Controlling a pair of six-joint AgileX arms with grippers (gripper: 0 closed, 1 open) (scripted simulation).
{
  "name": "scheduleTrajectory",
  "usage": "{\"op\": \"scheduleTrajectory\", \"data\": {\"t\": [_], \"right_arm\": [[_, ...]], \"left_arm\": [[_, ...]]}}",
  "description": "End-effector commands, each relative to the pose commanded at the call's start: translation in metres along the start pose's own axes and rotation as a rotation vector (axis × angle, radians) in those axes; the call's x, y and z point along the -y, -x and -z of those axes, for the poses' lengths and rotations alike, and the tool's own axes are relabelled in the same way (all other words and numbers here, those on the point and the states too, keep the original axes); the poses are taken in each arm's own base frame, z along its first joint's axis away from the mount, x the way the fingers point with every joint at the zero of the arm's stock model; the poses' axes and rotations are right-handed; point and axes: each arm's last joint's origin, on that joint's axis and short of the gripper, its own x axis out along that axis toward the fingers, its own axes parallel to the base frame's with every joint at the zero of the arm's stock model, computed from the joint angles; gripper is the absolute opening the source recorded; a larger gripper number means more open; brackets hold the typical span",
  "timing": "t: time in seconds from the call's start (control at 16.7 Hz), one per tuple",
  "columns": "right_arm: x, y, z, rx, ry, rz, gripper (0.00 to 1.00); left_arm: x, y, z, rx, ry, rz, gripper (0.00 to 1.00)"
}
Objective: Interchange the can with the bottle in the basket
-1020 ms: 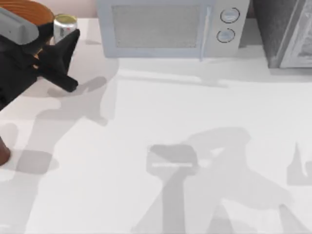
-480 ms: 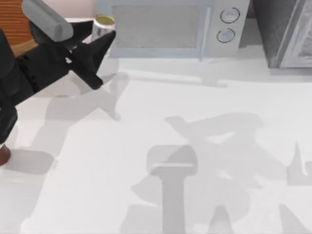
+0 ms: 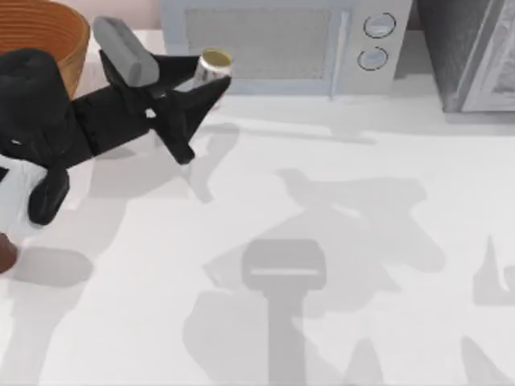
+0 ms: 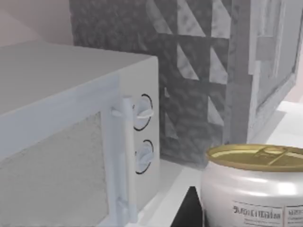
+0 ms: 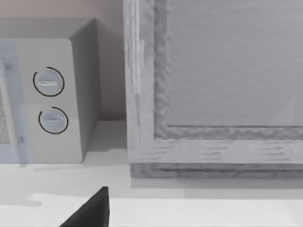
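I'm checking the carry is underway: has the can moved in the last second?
Yes. The can, held by the left gripper, has travelled rightward from the basket to the front of the microwave.

The basket (image 3: 56,32) at eleven o'clock is cut by the top view's upper and left edges, and the left arm covers its near rim. The bottle (image 3: 6,253) at nine o'clock shows as a sliver at the left edge. The can (image 4: 258,184) is cropped below its label in the left wrist view.
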Motion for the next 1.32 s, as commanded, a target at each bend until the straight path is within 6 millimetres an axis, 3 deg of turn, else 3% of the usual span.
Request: {"op": "scheduleTrajectory", "data": {"t": [0.72,1.14,1.32], "right_arm": [[0.000,0.000,0.000,0.000,0.000,0.000,1.00],[0.000,0.000,0.000,0.000,0.000,0.000,1.00],[0.000,0.000,0.000,0.000,0.000,0.000,1.00]], "left_arm": [[-0.012,-0.041,0.075,0.000,0.007,0.295,0.00],[-0.011,-0.059,0.130,-0.005,0.022,0.479,0.00],[-0.012,-0.065,0.144,-0.004,0.025,0.539,0.00]]}}
